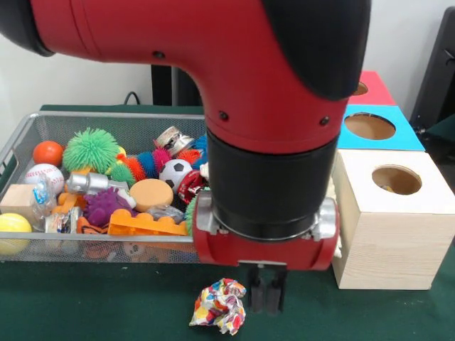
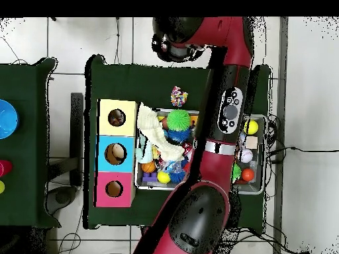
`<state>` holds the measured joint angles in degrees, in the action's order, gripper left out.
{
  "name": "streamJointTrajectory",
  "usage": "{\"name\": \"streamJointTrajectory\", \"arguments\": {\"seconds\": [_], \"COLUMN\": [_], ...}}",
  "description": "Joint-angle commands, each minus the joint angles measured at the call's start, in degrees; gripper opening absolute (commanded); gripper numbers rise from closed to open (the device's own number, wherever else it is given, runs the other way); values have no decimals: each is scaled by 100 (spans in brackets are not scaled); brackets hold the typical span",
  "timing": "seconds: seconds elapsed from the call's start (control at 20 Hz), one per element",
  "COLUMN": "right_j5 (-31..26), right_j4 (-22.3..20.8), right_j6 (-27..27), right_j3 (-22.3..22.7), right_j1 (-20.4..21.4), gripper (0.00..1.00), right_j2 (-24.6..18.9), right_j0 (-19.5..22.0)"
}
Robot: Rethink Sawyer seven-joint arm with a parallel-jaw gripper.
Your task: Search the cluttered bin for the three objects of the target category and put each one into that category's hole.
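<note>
One fabric ball (image 1: 220,305), knotted strips printed white, red, blue and yellow, lies on the green table in front of the bin; it also shows in the overhead view (image 2: 178,96). My gripper (image 1: 265,295) hangs just right of it, well above the table, with its fingers together and nothing between them. The wire mesh bin (image 1: 21,138) (image 2: 261,120) is full of toys. The yellow-topped box's hole (image 1: 396,180) (image 2: 116,118) is open, right of the gripper in the front view. The arm hides the bin's right part, and no other fabric balls show.
The blue-topped box (image 1: 370,126) and the red-topped box (image 1: 373,87) stand behind the yellow-topped one. A pale muslin cloth (image 2: 155,132) hangs over the bin's box-side edge. A green spiky ball (image 1: 91,150), a soccer ball (image 1: 175,172) and an orange brick (image 1: 146,224) lie in the bin.
</note>
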<state>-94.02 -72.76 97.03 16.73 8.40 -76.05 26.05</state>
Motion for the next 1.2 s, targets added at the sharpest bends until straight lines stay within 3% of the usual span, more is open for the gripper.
{"name": "streamJointTrajectory", "arguments": {"seconds": [0.05, 0.25, 0.55, 1.0, 1.2], "right_j5": [-462, -517, -815, -561, -691], "right_j4": [24, -17, -429, 101, 30], "right_j6": [-527, -714, -1059, -419, -538], "right_j3": [483, 390, 27, 538, 482], "right_j1": [117, 151, 150, 61, 37], "gripper": [0, 0, 0, 0, 0], "right_j2": [769, 797, 554, 1054, 1182], "right_j0": [209, 227, 176, 228, 178]}}
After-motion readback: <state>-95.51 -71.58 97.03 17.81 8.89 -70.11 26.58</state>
